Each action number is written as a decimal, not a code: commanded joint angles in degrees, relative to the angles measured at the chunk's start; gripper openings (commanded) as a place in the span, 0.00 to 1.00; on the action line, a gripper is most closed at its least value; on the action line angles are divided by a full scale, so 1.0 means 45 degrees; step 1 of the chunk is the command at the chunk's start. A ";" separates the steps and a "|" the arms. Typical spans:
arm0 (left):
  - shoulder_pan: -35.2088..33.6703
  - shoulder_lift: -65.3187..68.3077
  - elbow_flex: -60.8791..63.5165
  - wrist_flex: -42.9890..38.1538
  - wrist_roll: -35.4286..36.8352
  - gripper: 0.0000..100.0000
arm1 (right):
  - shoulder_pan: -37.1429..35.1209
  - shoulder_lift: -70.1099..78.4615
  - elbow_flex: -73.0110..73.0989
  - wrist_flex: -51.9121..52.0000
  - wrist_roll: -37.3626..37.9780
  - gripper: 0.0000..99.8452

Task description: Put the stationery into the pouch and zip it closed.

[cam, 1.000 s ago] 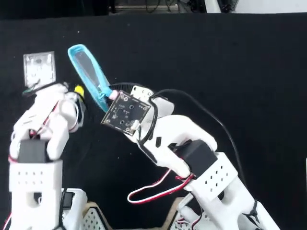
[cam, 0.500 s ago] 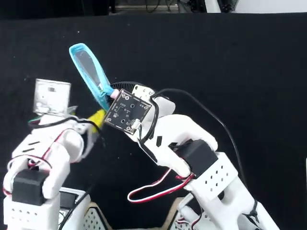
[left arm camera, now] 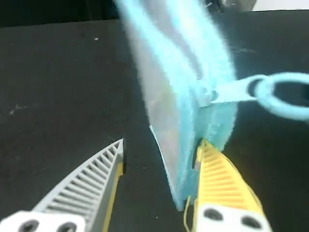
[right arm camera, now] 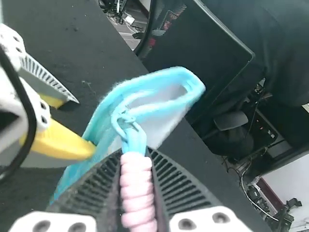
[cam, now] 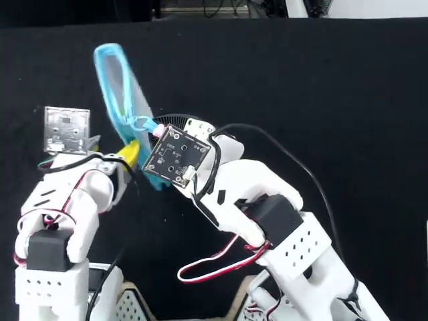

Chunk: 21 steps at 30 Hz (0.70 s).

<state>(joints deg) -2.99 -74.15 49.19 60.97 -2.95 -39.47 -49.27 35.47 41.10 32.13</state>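
Table [cam: 348,100]: black cloth under both arms.

Right arm [cam: 267,207]: white and the bulkier of the two in the high view. It slants across toward the left arm's side, and a red-and-white cable loops near its base.

Left arm [cam: 60,214]: white and bent. Its wrist is close beside the right arm's wrist, and the two grippers nearly meet at the pouch.

Pouch [cam: 117,83]: pale blue cloth rim with a clear panel. It stretches away from both grippers; the far end is well beyond their fingertips and the near end is right at them. From the right wrist its mouth gapes open just past the fingertips. Cannot tell whether its far end rests on the cloth or hangs free.

Right gripper [right arm camera: 133,152]: black ribbed fingers [right arm camera: 169,176] drawn together, clamped on the pink ribbed end of the pull. The pouch starts directly at its tips.

Left gripper [left arm camera: 161,143]: fingers apart. The pouch's near edge lies at the tip of the yellow finger [left arm camera: 222,188]. The grey finger [left arm camera: 91,183] stands clear of the cloth, with bare table in the gap on that side.

Pull [left arm camera: 270,89]: blue looped tab on the zip. It runs sideways from the pouch rim, out past the yellow finger's tip and into the right gripper's pinch.
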 commanded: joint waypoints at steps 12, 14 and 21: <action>0.0264 -0.0020 -0.2491 0.2794 -0.0039 0.24 | 0.0195 0.0049 -0.0381 -0.0371 -0.0098 0.01; 0.0264 -0.0020 -0.2862 0.3360 -0.0039 0.24 | 0.0195 0.0049 -0.0381 -0.0371 -0.0098 0.01; 0.0713 0.0039 -0.3253 0.3888 0.0020 0.24 | 0.0195 0.0049 -0.0381 -0.0371 -0.0098 0.01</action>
<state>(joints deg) -2.20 -74.07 37.93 78.64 -2.95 -39.47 -49.27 35.47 41.10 32.13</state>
